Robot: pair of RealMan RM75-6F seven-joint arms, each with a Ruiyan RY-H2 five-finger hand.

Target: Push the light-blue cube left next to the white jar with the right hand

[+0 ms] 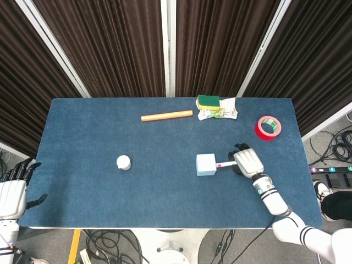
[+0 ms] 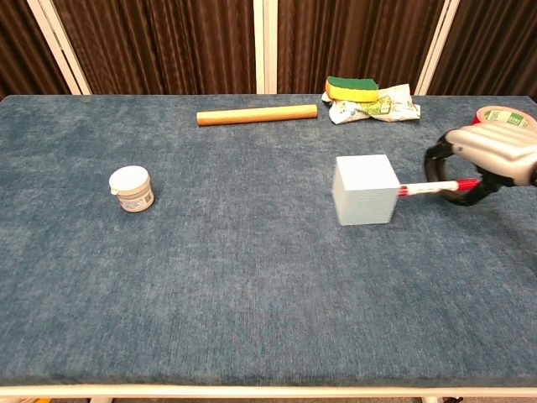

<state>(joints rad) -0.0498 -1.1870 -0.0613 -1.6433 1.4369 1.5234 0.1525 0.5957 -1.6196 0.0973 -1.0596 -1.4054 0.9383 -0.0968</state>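
The light-blue cube stands right of the table's middle. The white jar sits well to its left, at about the same depth, with a wide gap between them. My right hand hovers just right of the cube, most fingers curled in. It holds a red-and-white marker that points left and its tip touches the cube's right face. My left hand hangs off the table's near left corner, fingers apart, holding nothing.
An orange stick lies toward the back. A green-and-yellow sponge rests on a crumpled wrapper at the back right. A red tape roll lies behind my right hand.
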